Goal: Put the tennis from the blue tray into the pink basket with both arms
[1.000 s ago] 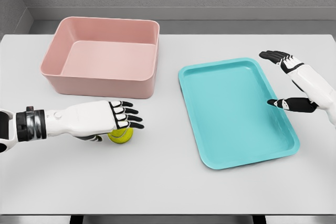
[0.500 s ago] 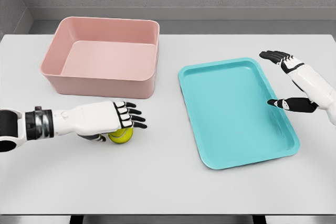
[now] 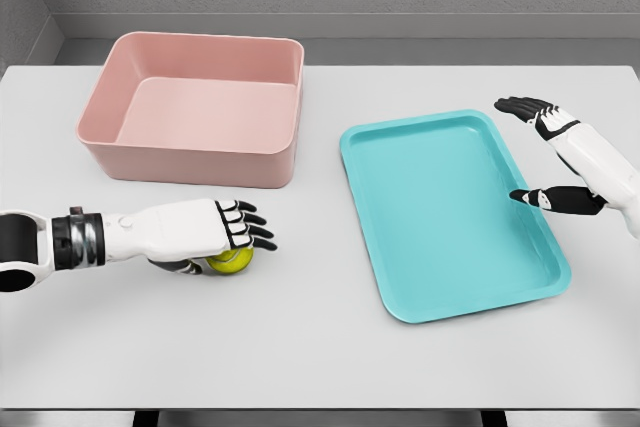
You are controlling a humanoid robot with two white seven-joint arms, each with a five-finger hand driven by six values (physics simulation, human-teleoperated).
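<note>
The fuzzy yellow-green tennis ball [image 3: 232, 260] sits on the pale grey desk [image 3: 300, 347], tucked under the fingers of the white left hand [image 3: 205, 232], which lies palm down over it with the black-tipped fingers [image 3: 250, 231] curved past its top. From where I stand I can't tell whether the hand really grips the ball or only covers it. The ball is already out of the flat turquoise plastic tray [image 3: 450, 212], which lies well off beyond the fingertips and holds nothing. So the first half looks done; what's left, I'd judge, is to lift the ball and carry it into the deep pink plastic basket [image 3: 195, 107], which stands just past the back of the hand and is bare inside. The right hand [image 3: 550, 157] hovers at the tray's right edge, fingers spread, thumb apart, holding nothing.
</note>
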